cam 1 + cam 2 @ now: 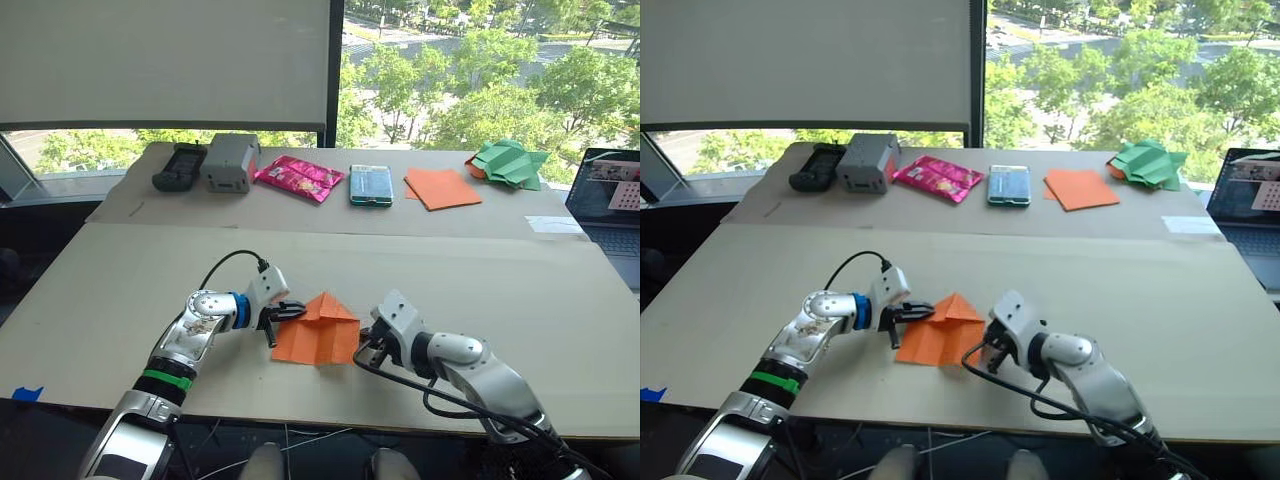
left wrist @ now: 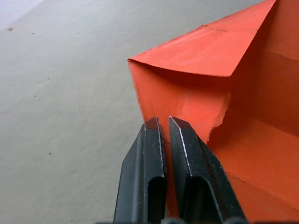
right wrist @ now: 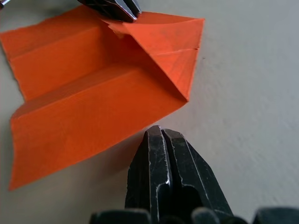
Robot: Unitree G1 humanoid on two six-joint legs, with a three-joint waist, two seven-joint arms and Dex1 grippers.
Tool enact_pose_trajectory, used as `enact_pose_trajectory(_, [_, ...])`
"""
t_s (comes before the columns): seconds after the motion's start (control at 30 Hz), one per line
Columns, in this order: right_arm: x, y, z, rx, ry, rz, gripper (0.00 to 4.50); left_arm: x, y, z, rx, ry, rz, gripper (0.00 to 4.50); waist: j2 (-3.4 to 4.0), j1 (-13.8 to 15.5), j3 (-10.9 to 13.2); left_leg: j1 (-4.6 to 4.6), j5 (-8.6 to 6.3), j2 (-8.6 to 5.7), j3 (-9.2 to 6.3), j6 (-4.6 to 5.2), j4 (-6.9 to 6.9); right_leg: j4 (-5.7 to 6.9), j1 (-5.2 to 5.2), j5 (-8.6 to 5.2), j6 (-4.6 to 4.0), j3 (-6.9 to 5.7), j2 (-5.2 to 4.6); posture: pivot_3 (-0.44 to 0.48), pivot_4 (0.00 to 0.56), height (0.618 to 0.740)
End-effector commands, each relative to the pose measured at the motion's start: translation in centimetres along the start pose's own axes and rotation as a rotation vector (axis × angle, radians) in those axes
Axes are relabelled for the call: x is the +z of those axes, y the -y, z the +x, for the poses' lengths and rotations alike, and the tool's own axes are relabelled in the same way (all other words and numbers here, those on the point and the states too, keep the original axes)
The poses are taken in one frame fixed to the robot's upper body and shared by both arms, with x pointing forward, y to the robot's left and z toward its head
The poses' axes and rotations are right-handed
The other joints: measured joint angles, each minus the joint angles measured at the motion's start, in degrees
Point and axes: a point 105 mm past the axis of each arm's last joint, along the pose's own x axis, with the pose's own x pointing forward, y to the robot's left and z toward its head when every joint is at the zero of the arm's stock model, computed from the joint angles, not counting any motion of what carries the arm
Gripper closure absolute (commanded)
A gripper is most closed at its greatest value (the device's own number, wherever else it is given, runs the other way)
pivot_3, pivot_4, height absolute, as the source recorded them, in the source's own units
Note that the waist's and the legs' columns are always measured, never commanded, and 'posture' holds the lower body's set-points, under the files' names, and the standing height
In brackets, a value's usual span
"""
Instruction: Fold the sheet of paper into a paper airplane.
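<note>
Here, near the front edge of the cardboard-covered table (image 1: 120, 290), the sheet of paper (image 1: 318, 335) lies partly folded, its top corners turned in to a point that faces away from the robot. The left gripper (image 1: 287, 312) has its jaws pinched on the sheet's left edge, by the folded flap. The right gripper (image 3: 161, 136) sits just beside the sheet's right edge with its jaws together on nothing. Farther back lie a black battery (image 1: 179, 166), a grey box (image 1: 231, 161), a pink snack packet (image 1: 299, 177), a teal case (image 1: 371, 185), a smooth orange square (image 1: 442, 188) and green crumpled paper (image 1: 511, 164). A laptop (image 1: 608, 200) stands at the right.
</note>
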Motion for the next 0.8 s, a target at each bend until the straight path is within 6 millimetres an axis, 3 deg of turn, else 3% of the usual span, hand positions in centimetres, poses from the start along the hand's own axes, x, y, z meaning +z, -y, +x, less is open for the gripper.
enact_pose_trajectory(0.03, [3.0, 0.4, 0.0, -0.020, 0.119, -0.015, 4.50, -2.8, 1.3, 0.5, -0.048, -0.105, -0.029, 4.15, 0.00, 0.14, 0.00, -0.02, 0.00, 0.00, 0.00, 0.00, 0.00, 0.00, 0.00, 0.00, 0.00, 0.00, 0.00, 0.000, 0.150, 0.702])
enact_pose_trajectory(0.4, [6.3, 0.0, 1.4, -0.016, 0.217, -0.018, 4.50, -2.0, 1.3, 0.7, -0.058, -0.088, -0.010, 4.15, 0.01, 0.17, 0.00, 0.00, 0.00, 0.00, -0.01, 0.00, -0.01, 0.10, -0.02, 0.00, 0.00, -0.03, 0.00, 0.000, 0.150, 0.702])
enact_pose_trajectory(0.6, [6.3, -0.4, 2.3, -0.006, 0.214, -0.019, 4.50, -0.2, 1.9, 1.3, -0.099, -0.041, 0.027, 4.15, 0.01, 0.33, 0.00, -0.07, 0.00, -0.01, -0.01, 0.00, 0.00, 0.09, -0.01, 0.01, 0.01, -0.03, 0.00, 0.000, 0.150, 0.702])
enact_pose_trajectory(0.8, [5.6, -0.2, 2.6, -0.010, 0.191, -0.019, 4.50, 0.1, 3.4, 2.3, -0.167, -0.054, 0.059, 4.15, 0.01, 0.30, 0.00, -0.07, 0.01, -0.01, 0.00, 0.02, 0.00, 0.12, -0.01, 0.01, 0.01, -0.03, 0.00, 0.000, 0.150, 0.702])
